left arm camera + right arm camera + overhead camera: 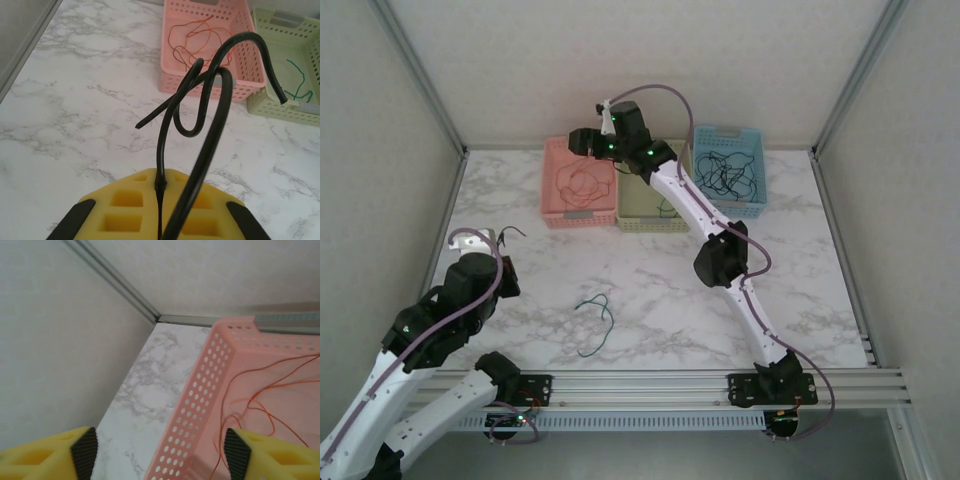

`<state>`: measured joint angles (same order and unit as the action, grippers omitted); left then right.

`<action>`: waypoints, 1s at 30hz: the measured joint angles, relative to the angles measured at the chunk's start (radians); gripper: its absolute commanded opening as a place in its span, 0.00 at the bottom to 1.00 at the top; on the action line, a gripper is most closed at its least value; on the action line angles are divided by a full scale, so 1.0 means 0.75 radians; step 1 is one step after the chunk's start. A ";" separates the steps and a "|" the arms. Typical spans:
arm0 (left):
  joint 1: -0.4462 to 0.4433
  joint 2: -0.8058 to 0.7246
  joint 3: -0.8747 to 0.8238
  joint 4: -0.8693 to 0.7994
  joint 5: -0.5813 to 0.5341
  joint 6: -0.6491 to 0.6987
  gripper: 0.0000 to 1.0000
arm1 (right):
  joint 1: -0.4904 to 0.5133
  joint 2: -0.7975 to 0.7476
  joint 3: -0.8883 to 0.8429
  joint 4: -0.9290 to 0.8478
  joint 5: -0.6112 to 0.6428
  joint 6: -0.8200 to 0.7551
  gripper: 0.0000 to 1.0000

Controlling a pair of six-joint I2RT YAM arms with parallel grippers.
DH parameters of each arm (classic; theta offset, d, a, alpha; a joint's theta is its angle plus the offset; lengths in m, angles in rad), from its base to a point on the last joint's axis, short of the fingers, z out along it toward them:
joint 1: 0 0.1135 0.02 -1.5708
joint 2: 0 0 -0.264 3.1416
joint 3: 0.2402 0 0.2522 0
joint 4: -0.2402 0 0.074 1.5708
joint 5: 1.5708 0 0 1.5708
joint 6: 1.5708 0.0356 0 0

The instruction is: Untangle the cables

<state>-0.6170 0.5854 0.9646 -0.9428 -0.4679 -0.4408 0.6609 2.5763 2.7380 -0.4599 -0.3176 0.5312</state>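
My left gripper (161,182) is shut on a black cable (202,131) that loops up in front of the wrist camera. From above, this gripper (496,237) sits at the left edge of the table, the cable's end (512,232) sticking out. My right gripper (160,455) is open above the left wall of the pink basket (200,405), nothing between its fingers. From above it (582,140) hangs over the basket's far end. Red cables (582,182) lie in the pink basket. A green-and-dark cable (597,320) lies loose on the table in front of the baskets.
Three baskets stand in a row at the back: pink (552,195), pale green (650,222) with a green strand (299,82), and blue (756,168) with dark cables (728,172). Frame walls close the table left, right and behind.
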 measured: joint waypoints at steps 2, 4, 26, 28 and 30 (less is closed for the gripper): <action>0.000 0.000 0.000 0.000 0.000 0.000 0.00 | 0.009 0.000 0.004 -0.023 -0.007 -0.047 0.65; 0.000 0.000 0.000 0.000 0.000 0.000 0.00 | 0.027 0.000 0.014 -0.057 0.012 -0.104 0.63; 0.000 -0.024 -0.045 0.304 0.904 0.099 0.00 | 0.095 -1.567 -1.475 0.072 -0.221 -0.534 0.57; 0.000 -0.001 -0.040 0.305 0.934 0.110 0.00 | 0.101 -1.655 -1.534 0.078 -0.295 -0.551 0.58; 0.000 0.019 -0.034 0.305 0.956 0.121 0.00 | 0.125 -1.679 -1.554 0.066 -0.339 -0.555 0.58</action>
<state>-0.6170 0.5995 0.9390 -0.7139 0.2489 -0.3504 0.7544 1.3170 1.5723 -0.4107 -0.5716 0.1146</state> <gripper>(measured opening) 0.061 0.583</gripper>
